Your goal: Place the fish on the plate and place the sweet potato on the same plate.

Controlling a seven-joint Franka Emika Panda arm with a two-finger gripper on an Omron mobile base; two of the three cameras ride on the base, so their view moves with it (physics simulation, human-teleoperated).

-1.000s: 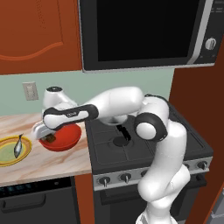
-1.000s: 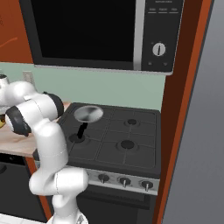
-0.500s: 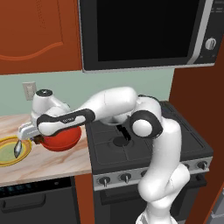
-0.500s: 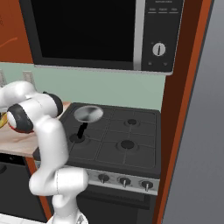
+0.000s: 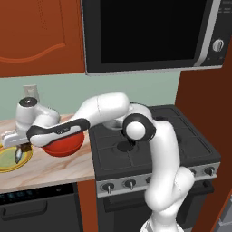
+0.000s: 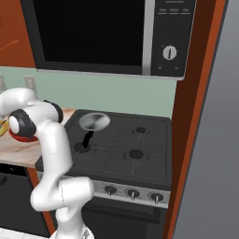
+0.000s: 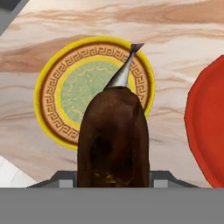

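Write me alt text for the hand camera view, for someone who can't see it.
A dark brown sweet potato fills the lower middle, held in the gripper above a round plate with a yellow rim and pale green centre. A slim silver fish lies on the plate, its tail reaching the rim. The edge of a red bowl sits to the right on the wood-grain counter.

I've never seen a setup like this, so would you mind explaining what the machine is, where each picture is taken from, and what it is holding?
This is a rendered kitchen with a white robot arm on a driving base. Two pictures come from cameras on the base, behind the arm to its left and right. The third looks along the gripper from the hand. On the wooden counter lie a plate with a yellow rim and a red bowl. A stove with a small pan stands beside it. The gripper holds the brown sweet potato above the plate, where the silver fish already lies.
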